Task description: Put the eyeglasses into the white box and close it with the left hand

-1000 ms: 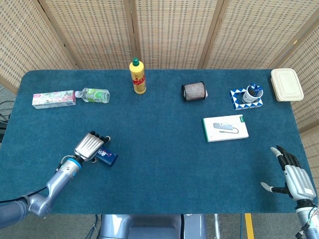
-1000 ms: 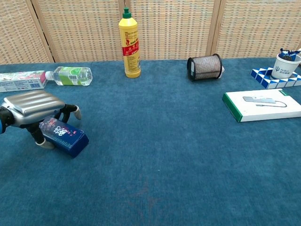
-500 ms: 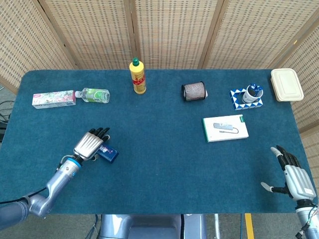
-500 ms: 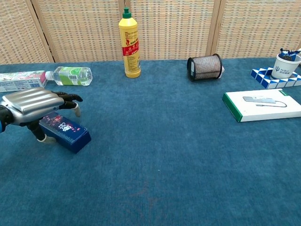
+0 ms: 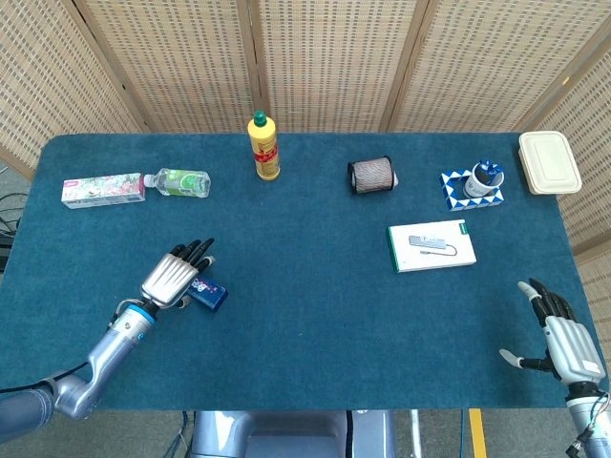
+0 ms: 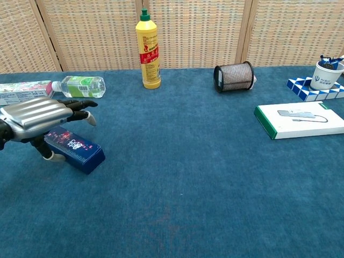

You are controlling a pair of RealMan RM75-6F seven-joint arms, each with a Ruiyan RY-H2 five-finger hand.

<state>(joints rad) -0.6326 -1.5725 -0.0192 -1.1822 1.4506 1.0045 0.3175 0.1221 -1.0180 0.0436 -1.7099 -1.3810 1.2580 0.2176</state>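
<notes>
My left hand (image 5: 177, 275) hovers over a small dark blue box (image 5: 207, 295) at the front left of the table, fingers stretched out forward and holding nothing. In the chest view the left hand (image 6: 40, 115) sits just above the blue box (image 6: 75, 150), with the thumb down beside the box's left end. A flat white box with a green edge (image 5: 431, 245) lies closed at the right, also seen in the chest view (image 6: 301, 120). My right hand (image 5: 558, 339) hovers open at the front right corner. No eyeglasses show in either view.
A cream lidded container (image 5: 549, 162) sits at the back right, next to a cup on a blue-white box (image 5: 473, 184). A mesh pen holder (image 5: 371, 175) lies on its side. A yellow bottle (image 5: 263, 146), water bottle (image 5: 181, 181) and toothpaste box (image 5: 102, 188) line the back left.
My left hand's fingers have uncurled from around the dark blue box and straightened forward above it. The box has barely moved. The right hand has not moved.
</notes>
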